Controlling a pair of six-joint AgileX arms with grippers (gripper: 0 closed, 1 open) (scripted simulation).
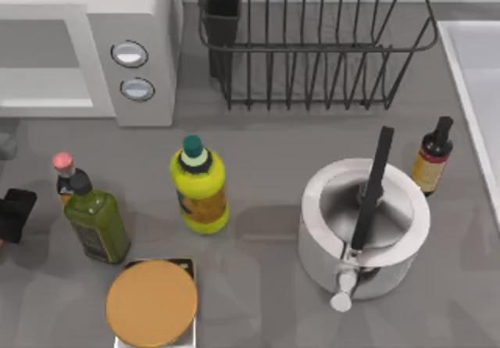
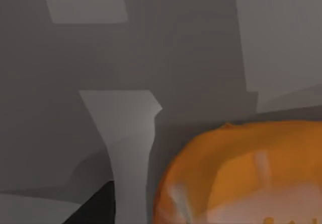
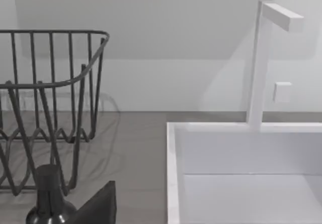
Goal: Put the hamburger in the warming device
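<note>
Close up in my left wrist view, the hamburger (image 2: 241, 173) sits beside my left hand; I cannot tell whether that hand grips it. Farther back, the warming device (image 1: 86, 47) stands at the tabletop's (image 1: 266, 145) far left corner.

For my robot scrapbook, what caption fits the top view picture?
Microwave, dish rack, steel pot, four bottles and an orange disc on a grey table.
</note>
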